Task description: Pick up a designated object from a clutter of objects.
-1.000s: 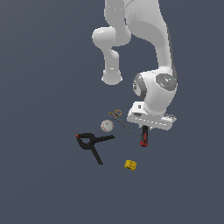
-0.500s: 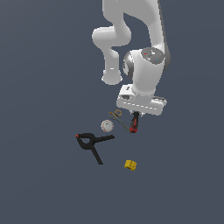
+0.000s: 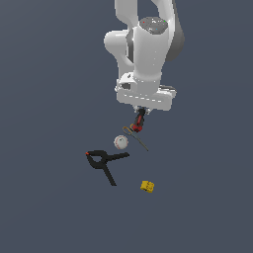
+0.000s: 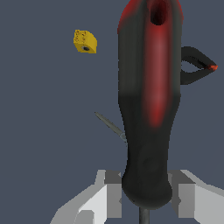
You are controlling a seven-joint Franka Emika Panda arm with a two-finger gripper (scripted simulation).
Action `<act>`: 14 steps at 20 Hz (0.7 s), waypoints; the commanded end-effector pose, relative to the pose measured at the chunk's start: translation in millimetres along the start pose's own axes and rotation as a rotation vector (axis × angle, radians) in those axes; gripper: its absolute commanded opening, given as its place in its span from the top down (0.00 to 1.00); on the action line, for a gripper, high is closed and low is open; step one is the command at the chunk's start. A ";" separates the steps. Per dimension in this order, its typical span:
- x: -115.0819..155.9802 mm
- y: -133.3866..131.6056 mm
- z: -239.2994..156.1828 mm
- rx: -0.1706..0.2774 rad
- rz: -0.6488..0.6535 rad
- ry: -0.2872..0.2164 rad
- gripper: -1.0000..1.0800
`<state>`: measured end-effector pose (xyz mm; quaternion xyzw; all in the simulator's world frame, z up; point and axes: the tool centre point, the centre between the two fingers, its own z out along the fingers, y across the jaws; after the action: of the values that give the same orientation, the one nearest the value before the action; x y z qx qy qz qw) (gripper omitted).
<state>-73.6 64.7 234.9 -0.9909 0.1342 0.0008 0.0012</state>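
Plain dark grey-blue surface [image 3: 49, 148] carries the clutter: a black spring clamp [image 3: 105, 163], a white ball [image 3: 120, 142], thin scissors [image 3: 136, 137] and a small yellow block [image 3: 147, 186]. Above them the gripper [image 3: 142, 111] is closed on the red-and-black screwdriver [image 3: 139, 121], held clear of the surface. In the wrist view both fingers [image 4: 186, 197] press the handle's dark end [image 4: 146, 183], with the handle [image 4: 151, 87] hanging away from the gripper.
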 end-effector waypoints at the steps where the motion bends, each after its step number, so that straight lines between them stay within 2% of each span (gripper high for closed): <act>1: -5.7 16.5 -18.8 0.001 0.000 0.000 1.00; 14: -34.4 109.6 -123.6 0.002 0.000 0.000 1.00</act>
<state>-129.5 -22.8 346.3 -0.9909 0.1344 0.0006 0.0024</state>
